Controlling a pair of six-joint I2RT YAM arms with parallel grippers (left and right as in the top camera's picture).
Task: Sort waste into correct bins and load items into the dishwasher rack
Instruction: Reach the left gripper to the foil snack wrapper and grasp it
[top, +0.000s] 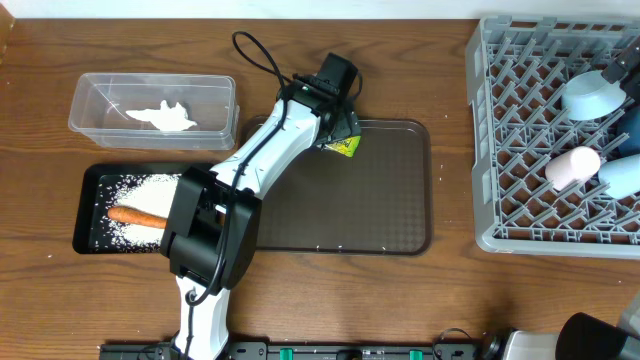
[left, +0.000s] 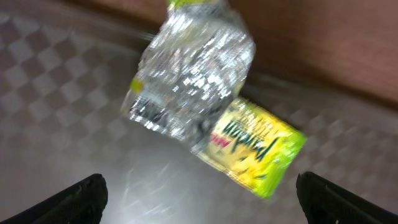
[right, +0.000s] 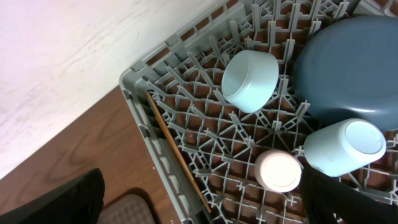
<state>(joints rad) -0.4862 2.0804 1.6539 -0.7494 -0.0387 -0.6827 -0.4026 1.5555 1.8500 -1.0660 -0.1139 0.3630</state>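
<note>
Hovering left pincer (left: 199, 198), jaws apart, foil wrapper (left: 199, 93) just ahead, blurred, top edge cut off, right pincer (right: 202, 202) also apart, dishwasher rack (right: 186, 115) below

A crinkled silver-and-yellow-green foil wrapper (left: 208, 109) lies flat, silver end crumpled, printed end smoother, just ahead of the left jaws, centred between them.

foil wrapper (top: 346, 147): from above, mostly hidden under the left arm (top: 262, 150), only a yellow-green corner showing; blurred in the left wrist view, top cut off
carrot (top: 135, 214): right end hidden under the left arm
dishwasher rack (top: 500, 150): right side cut off from above
</note>
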